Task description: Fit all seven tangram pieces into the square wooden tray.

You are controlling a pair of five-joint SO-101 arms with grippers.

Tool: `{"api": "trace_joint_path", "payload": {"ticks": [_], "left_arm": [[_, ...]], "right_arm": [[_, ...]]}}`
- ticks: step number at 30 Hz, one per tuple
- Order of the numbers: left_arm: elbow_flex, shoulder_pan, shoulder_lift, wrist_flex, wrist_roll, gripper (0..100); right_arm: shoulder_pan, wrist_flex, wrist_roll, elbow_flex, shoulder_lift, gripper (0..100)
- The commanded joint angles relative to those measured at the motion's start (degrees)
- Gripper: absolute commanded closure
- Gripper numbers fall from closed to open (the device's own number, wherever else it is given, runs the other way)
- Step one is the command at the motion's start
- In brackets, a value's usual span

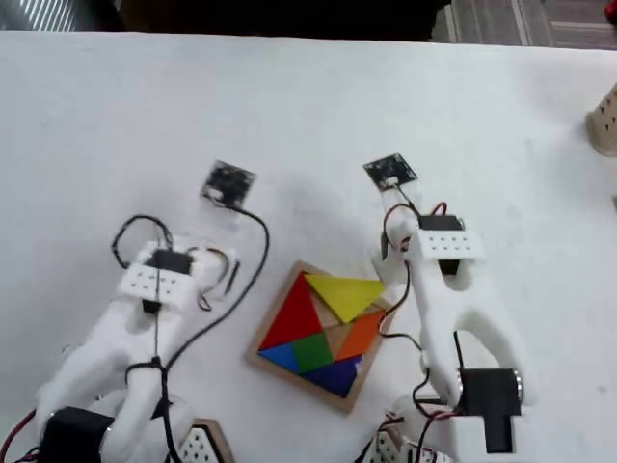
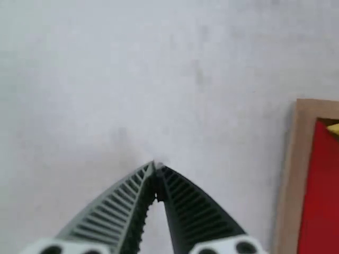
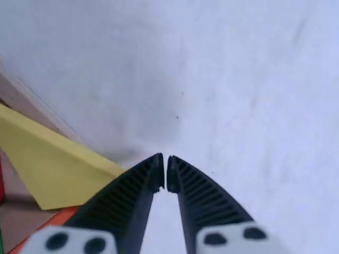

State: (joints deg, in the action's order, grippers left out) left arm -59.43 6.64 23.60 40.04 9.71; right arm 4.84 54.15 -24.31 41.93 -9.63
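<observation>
The square wooden tray (image 1: 258, 349) lies turned like a diamond between the arms. Red (image 1: 294, 313), orange (image 1: 362, 335), green (image 1: 310, 352), blue (image 1: 280, 358) and purple (image 1: 337, 374) pieces lie flat inside it. The yellow triangle (image 1: 344, 292) sits tilted, with one corner sticking out over the far right rim. My right gripper (image 3: 163, 161) is shut and holds nothing, just beside that yellow triangle (image 3: 47, 164), over the white table. My left gripper (image 2: 156, 169) is shut on nothing, a short way off the tray's rim (image 2: 296, 174) and the red piece (image 2: 320, 196).
A beige pegged object (image 1: 604, 121) stands at the table's right edge. A wooden block (image 1: 214, 439) sits by the left arm's base. Black cables (image 1: 253, 260) hang from both arms near the tray. Bare white table stretches beyond the tray.
</observation>
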Motion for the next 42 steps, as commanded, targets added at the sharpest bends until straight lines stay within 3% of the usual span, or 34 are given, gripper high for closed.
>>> {"api": "trace_joint_path", "payload": {"ticks": [1,9,17,27,36,42], "left_arm": [[-2.3,6.2,2.2,-8.8,0.1,98],[-6.0,6.4,2.2,-19.1,-7.2,98],[-6.2,6.4,2.3,-19.5,-7.1,98],[-6.2,6.3,2.3,-19.4,-7.1,98],[-6.2,1.4,4.1,-19.0,-7.0,98],[-14.8,0.2,20.6,-15.6,-2.0,98]], "right_arm": [[0.3,-0.7,-0.1,-2.8,1.8,98.1],[2.4,3.6,-0.1,0.8,-0.6,98.1],[6.6,3.6,0.4,9.5,-12.0,98.1],[8.4,3.0,0.4,10.5,-14.0,98.1],[4.9,4.2,0.4,11.2,-14.9,98.1],[-1.0,-1.6,0.4,20.7,-24.9,98.1]]}}
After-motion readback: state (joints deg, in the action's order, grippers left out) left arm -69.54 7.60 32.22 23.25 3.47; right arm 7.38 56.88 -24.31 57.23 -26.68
